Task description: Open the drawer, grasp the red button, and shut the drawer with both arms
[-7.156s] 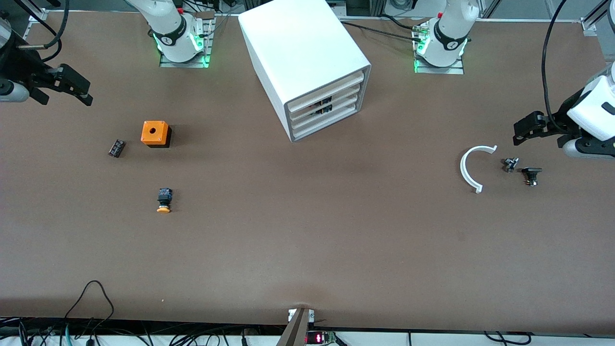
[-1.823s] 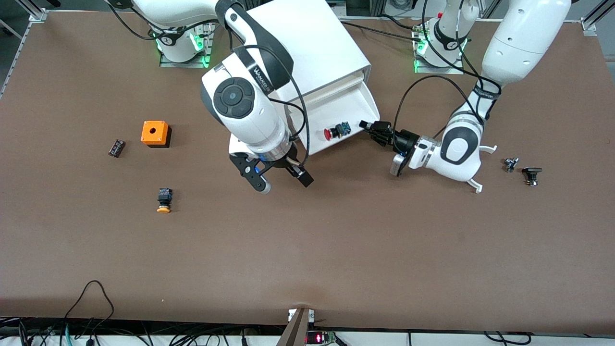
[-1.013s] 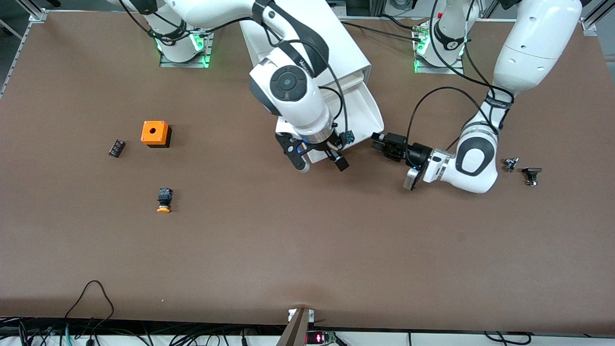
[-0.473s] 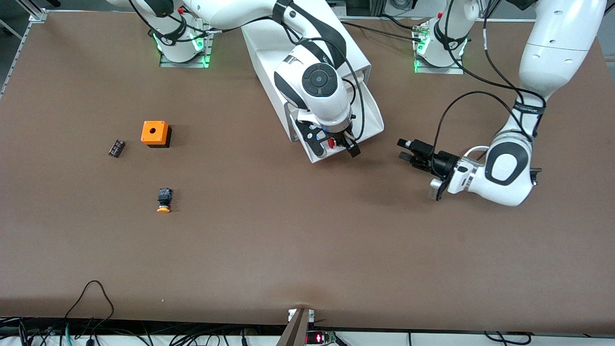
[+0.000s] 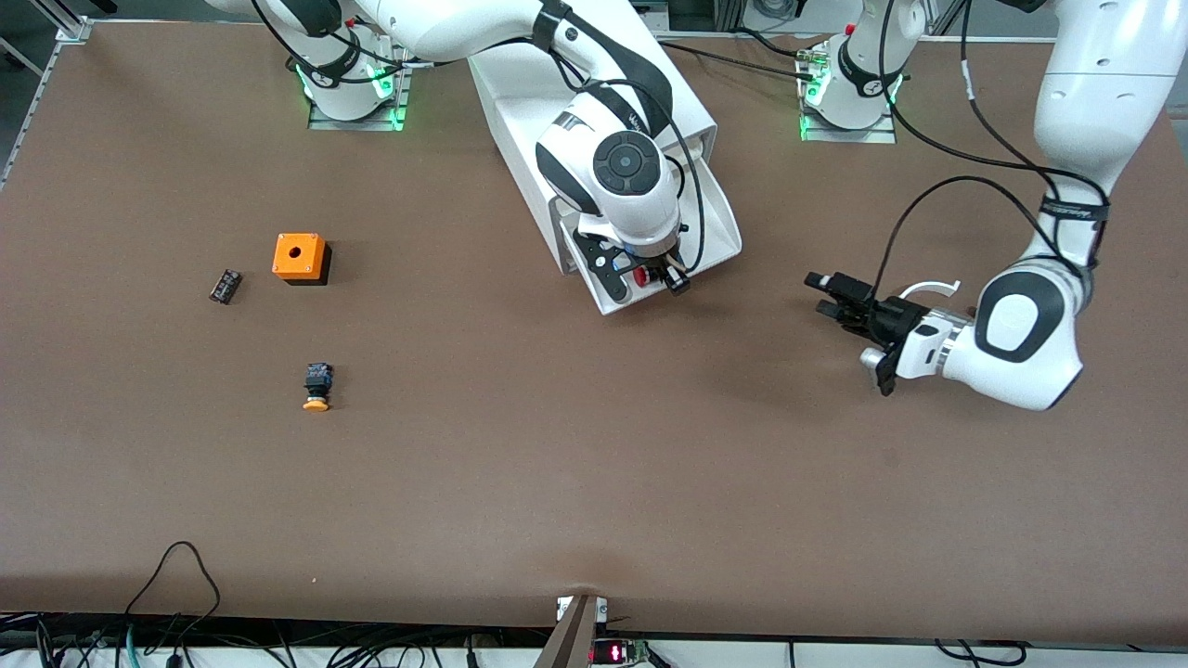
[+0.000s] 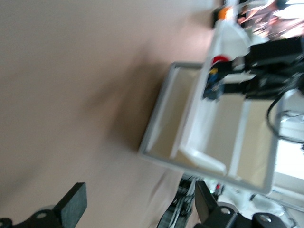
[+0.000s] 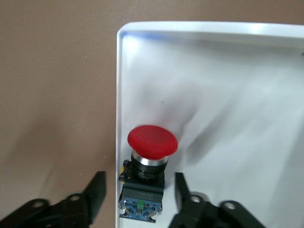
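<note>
— Where was the red button [image 7: 152,164] when you checked?

— I saw it lying in the drawer [image 5: 715,218], which stood pulled out of the white cabinet [image 5: 575,83] near the middle of the counter's [image 5: 557,464] edge where the arm bases stand. The button sat close against the drawer's outer front wall, red cap up in my right wrist view, black-and-blue body below it.

— And the right gripper?

— I had the right gripper [image 5: 642,278] down over the button, its fingers [image 7: 97,190] spread apart on either side of the body, not touching it as far as I could see.

— The left one?

— The left gripper [image 5: 840,297] hung over bare counter toward the left arm's end, apart from the drawer, fingers open and holding nothing. Its wrist camera looked toward the cabinet and the open drawer.

— Anything else on the counter?

— An orange box with a hole [image 5: 300,257], a small dark part [image 5: 225,285] beside it, and an orange-capped button [image 5: 316,386] nearer the front edge, all toward the right arm's end. A white curved piece [image 5: 933,289] showed by the left arm's wrist.
</note>
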Robot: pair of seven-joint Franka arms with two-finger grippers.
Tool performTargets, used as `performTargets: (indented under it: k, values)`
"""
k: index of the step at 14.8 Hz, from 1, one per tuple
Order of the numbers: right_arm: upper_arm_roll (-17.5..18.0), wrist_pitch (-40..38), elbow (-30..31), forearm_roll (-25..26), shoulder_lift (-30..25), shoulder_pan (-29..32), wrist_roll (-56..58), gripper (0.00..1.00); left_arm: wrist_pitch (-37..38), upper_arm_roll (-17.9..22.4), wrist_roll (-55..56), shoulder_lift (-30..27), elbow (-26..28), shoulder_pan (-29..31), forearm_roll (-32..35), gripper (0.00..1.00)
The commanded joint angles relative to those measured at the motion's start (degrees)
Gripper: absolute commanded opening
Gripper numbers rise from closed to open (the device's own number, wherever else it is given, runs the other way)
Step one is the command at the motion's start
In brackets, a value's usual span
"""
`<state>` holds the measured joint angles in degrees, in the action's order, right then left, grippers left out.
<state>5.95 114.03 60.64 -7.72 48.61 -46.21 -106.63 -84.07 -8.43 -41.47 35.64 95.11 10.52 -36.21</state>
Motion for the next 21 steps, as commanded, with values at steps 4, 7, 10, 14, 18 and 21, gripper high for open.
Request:
performTargets:
  k: [4, 7, 10, 14, 18, 21]
  values:
    - [-0.24, -1.01, -0.69, -0.54, -0.36, -0.46, -0.95, 0.00, 7.51, -1.06, 10.78, -1.98, -8.26, 0.91, 16.58, 1.00]
    - [-0.15, -1.44, -1.13, -0.54, -0.71, -0.37, -0.86, 0.00, 7.96, -1.58, 16.76, -2.07, -12.39, -1.02, 26.78, 1.00]
    - [-0.24, -4.78, -1.75, -0.45, -1.50, 0.24, -0.25, 0.00, 8.75, -1.24, 19.66, -3.46, -13.72, -1.90, 28.83, 1.00]
    - [-0.24, -8.03, -1.75, -0.62, -4.40, 3.92, 8.43, 0.00, 8.14, -0.97, 25.10, -5.84, -13.81, -1.81, 28.74, 1.00]
    - [-0.24, -10.67, -1.66, -0.89, -7.04, 8.85, 23.88, 0.00, 3.05, -1.50, 29.68, -8.30, -11.36, -1.99, 28.92, 1.00]
    - [-0.33, -15.75, -1.49, -0.89, -8.62, 13.50, 37.41, 0.00, 0.41, -3.60, 38.69, -10.84, -8.20, -3.92, 28.83, 1.00]
